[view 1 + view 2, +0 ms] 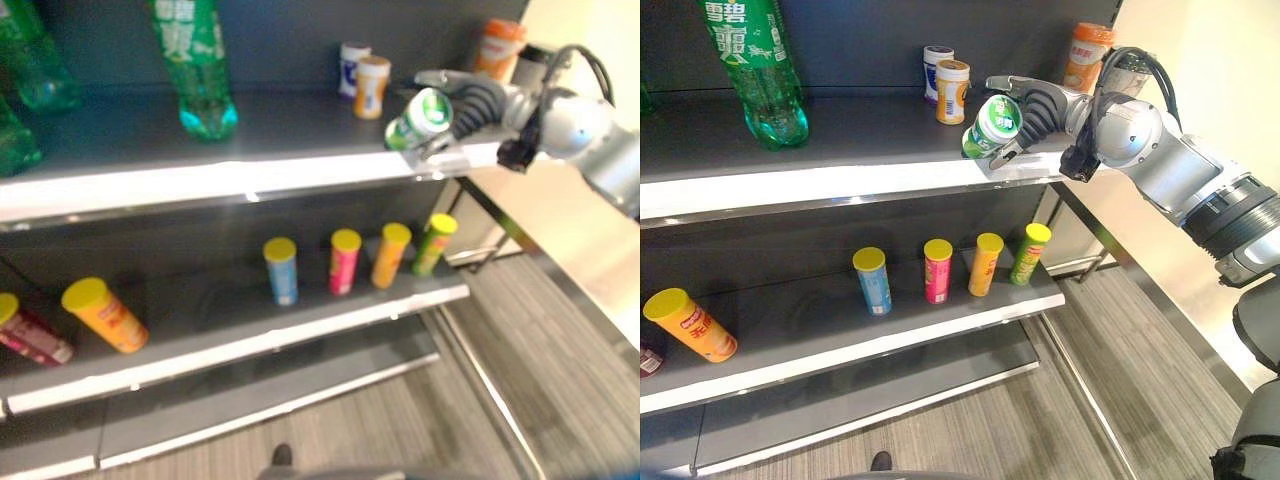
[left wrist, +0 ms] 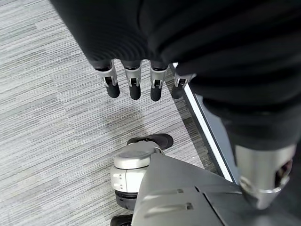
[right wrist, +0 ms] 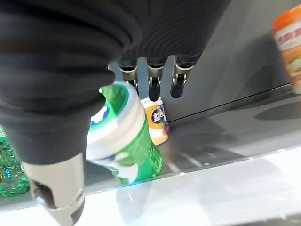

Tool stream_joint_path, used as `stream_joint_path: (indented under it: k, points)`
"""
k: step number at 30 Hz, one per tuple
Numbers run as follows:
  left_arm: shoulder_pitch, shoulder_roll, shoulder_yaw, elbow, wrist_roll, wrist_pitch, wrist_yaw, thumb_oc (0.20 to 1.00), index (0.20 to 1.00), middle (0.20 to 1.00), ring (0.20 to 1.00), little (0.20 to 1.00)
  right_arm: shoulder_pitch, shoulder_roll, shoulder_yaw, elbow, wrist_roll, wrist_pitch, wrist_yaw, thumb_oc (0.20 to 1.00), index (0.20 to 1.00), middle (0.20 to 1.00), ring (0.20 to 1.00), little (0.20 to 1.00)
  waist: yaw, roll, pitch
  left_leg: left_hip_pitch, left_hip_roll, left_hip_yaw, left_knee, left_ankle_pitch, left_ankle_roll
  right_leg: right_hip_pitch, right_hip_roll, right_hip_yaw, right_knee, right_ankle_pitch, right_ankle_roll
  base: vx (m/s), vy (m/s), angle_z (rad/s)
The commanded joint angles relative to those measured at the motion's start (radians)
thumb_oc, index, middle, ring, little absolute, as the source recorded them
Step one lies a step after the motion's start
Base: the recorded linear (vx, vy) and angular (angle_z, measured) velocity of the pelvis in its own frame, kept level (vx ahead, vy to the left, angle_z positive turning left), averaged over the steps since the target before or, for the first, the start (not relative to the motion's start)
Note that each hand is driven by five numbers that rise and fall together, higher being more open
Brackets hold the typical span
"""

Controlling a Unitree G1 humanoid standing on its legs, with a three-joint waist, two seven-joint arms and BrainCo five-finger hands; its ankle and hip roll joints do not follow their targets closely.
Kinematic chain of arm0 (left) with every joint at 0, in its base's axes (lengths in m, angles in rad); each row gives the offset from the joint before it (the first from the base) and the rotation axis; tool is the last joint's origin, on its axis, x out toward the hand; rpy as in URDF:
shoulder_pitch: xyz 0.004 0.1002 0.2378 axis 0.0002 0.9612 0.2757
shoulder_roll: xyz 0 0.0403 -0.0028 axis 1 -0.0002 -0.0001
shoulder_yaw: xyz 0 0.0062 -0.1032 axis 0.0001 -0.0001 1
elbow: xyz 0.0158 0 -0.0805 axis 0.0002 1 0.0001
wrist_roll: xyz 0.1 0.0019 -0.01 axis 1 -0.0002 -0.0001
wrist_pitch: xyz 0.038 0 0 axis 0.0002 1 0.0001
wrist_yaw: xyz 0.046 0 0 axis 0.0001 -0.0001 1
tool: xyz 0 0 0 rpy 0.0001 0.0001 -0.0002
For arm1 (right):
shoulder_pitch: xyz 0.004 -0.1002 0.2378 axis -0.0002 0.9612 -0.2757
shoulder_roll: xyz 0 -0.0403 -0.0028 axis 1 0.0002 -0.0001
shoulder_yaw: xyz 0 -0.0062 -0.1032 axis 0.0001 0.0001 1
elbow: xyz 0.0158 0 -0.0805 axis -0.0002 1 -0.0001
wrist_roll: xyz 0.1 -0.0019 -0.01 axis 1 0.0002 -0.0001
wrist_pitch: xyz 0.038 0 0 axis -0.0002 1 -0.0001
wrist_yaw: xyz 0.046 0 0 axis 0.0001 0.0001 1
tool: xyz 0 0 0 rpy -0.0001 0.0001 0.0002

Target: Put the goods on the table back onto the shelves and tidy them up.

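Right robot hand (image 1: 1032, 108) open around green canister (image 1: 994, 125) tilted at top shelf (image 1: 840, 185) front edge, not yet stood; left robot hand (image 2: 141, 80) relaxed, empty.

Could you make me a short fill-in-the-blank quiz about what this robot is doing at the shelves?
1. The right robot hand is open around a green and white ____ at the front edge of the top shelf.
2. On the shelf below, four tubes with ____ lids stand in a row.
3. The left robot hand hangs over the ____.

Missing words: jar; yellow; floor
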Motion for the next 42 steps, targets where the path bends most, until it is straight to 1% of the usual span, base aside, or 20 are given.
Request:
stream_joint_path:
  k: [1, 5, 6, 7, 9, 11, 12, 14, 17, 21, 40, 41, 42]
  points:
    - [-0.032, 0.040, -0.021, 0.067, -0.030, -0.009, 0.005, 1.000, 1.000, 1.000, 1.000, 1.000, -0.148, -0.007, 0.013, 0.046, 0.052, -0.029, -0.056, 1.000, 1.000, 1.000, 1.000, 1.000, 0.023, 0.001, -0.045, -0.004, 0.003, -0.001, 0.000, -0.063, -0.037, -0.008, -0.015, -0.028, 0.007, -0.007, 0.063, -0.01, 0.005, -0.08]
    - [-0.040, 0.054, -0.020, 0.074, -0.032, -0.011, 0.010, 1.000, 1.000, 1.000, 1.000, 1.000, -0.229, 0.003, 0.019, 0.092, 0.078, -0.040, -0.090, 1.000, 1.000, 1.000, 1.000, 1.000, 0.019, -0.003, -0.051, -0.002, 0.004, 0.003, 0.000, -0.064, -0.038, -0.008, -0.016, -0.027, 0.007, -0.005, 0.064, -0.01, 0.007, -0.07]
    - [-0.039, 0.061, -0.019, 0.077, -0.036, -0.013, 0.014, 1.000, 1.000, 1.000, 1.000, 1.000, -0.269, 0.013, 0.022, 0.147, 0.085, -0.042, -0.107, 1.000, 1.000, 1.000, 1.000, 1.000, 0.017, -0.006, -0.054, -0.002, 0.004, 0.004, 0.000, -0.065, -0.038, -0.008, -0.016, -0.027, 0.007, -0.004, 0.064, -0.01, 0.009, -0.03]
    - [-0.040, 0.060, -0.019, 0.077, -0.036, -0.013, 0.014, 1.000, 1.000, 1.000, 1.000, 1.000, -0.271, 0.014, 0.024, 0.148, 0.085, -0.042, -0.106, 1.000, 1.000, 1.000, 1.000, 1.000, 0.017, -0.006, -0.054, -0.002, 0.004, 0.004, 0.000, -0.065, -0.038, -0.008, -0.016, -0.027, 0.007, -0.004, 0.064, 0.00, 0.000, 0.00]
    - [-0.038, 0.066, -0.018, 0.082, -0.045, -0.014, 0.016, 1.000, 1.000, 1.000, 1.000, 1.000, -0.312, 0.026, 0.029, 0.212, 0.086, -0.041, -0.121, 1.000, 1.000, 1.000, 1.000, 1.000, 0.017, -0.010, -0.058, 0.000, 0.005, 0.002, 0.000, -0.066, -0.039, -0.007, -0.016, -0.027, 0.007, -0.003, 0.064, 0.00, 0.000, 0.00]
    - [-0.039, 0.078, -0.021, 0.090, -0.055, -0.016, 0.021, 1.000, 1.000, 1.000, 1.000, 1.000, -0.374, 0.054, 0.042, 0.299, 0.083, -0.036, -0.139, 1.000, 1.000, 1.000, 1.000, 1.000, 0.016, -0.018, -0.063, 0.000, 0.006, 0.000, 0.000, -0.067, -0.039, -0.008, -0.016, -0.026, 0.007, -0.001, 0.063, 0.00, 0.000, 0.00]
    - [-0.040, 0.077, -0.021, 0.090, -0.055, -0.016, 0.021, 1.000, 1.000, 1.000, 1.000, 1.000, -0.375, 0.055, 0.044, 0.300, 0.084, -0.036, -0.139, 1.000, 1.000, 1.000, 1.000, 1.000, 0.016, -0.017, -0.062, 0.000, 0.006, 0.000, 0.000, -0.067, -0.039, -0.008, -0.016, -0.026, 0.007, -0.001, 0.063, 0.00, 0.000, 0.00]
    - [-0.043, 0.088, -0.022, 0.092, -0.063, -0.017, 0.025, 1.000, 1.000, 1.000, 1.000, 1.000, -0.405, 0.072, 0.040, 0.362, 0.074, -0.035, -0.156, 1.000, 1.000, 1.000, 1.000, 1.000, 0.016, -0.024, -0.066, -0.001, 0.007, -0.002, 0.000, -0.068, -0.039, -0.009, -0.015, -0.027, 0.007, 0.000, 0.063, 0.00, 0.000, 0.00]
    - [-0.044, 0.094, -0.022, 0.090, -0.069, -0.015, 0.028, 1.000, 1.000, 1.000, 1.000, 1.000, -0.407, 0.074, 0.028, 0.359, 0.069, -0.033, -0.165, 1.000, 1.000, 1.000, 1.000, 1.000, 0.016, -0.028, -0.068, -0.002, 0.007, -0.005, 0.000, -0.068, -0.038, -0.010, -0.014, -0.030, 0.007, 0.000, 0.062, 0.00, 0.000, 0.00]
    - [-0.040, 0.092, -0.012, 0.086, -0.078, -0.015, 0.030, 1.000, 1.000, 1.000, 1.000, 1.000, -0.378, 0.041, 0.015, 0.294, 0.046, -0.041, -0.170, 1.000, 1.000, 1.000, 1.000, 1.000, 0.015, -0.029, -0.065, -0.004, 0.005, -0.007, 0.000, -0.069, -0.037, -0.010, -0.012, -0.030, 0.007, -0.001, 0.061, 0.00, 0.000, 0.00]
    - [-0.039, 0.093, -0.012, 0.086, -0.078, -0.015, 0.030, 1.000, 1.000, 1.000, 1.000, 1.000, -0.377, 0.040, 0.013, 0.293, 0.046, -0.041, -0.170, 1.000, 1.000, 1.000, 1.000, 1.000, 0.015, -0.030, -0.065, -0.003, 0.005, -0.007, 0.000, -0.069, -0.037, -0.010, -0.012, -0.030, 0.007, -0.001, 0.061, 0.00, 0.000, 0.00]
    - [-0.036, 0.036, 0.033, 0.065, -0.041, -0.013, 0.030, 1.000, 1.000, 1.000, 1.000, 1.000, -0.064, -0.187, -0.210, -0.148, -0.037, -0.101, -0.205, 1.000, 1.000, 1.000, 1.000, 1.000, 0.002, 0.012, -0.038, 0.003, 0.001, -0.012, 0.000, -0.079, -0.030, -0.001, -0.018, -0.029, 0.007, -0.010, 0.062, 0.02, -0.050, 0.00]
    - [-0.055, 0.026, 0.037, 0.038, 0.048, -0.015, 0.060, 1.000, 1.000, 1.000, 1.000, 1.000, 0.403, -0.188, -0.626, -0.527, -0.343, -0.124, -0.221, 1.000, 1.000, 1.000, 1.000, 1.000, -0.001, 0.030, -0.027, 0.005, 0.000, -0.021, 0.000, -0.077, -0.023, 0.003, -0.022, -0.029, 0.007, -0.016, 0.061, 0.05, -0.081, 0.21]
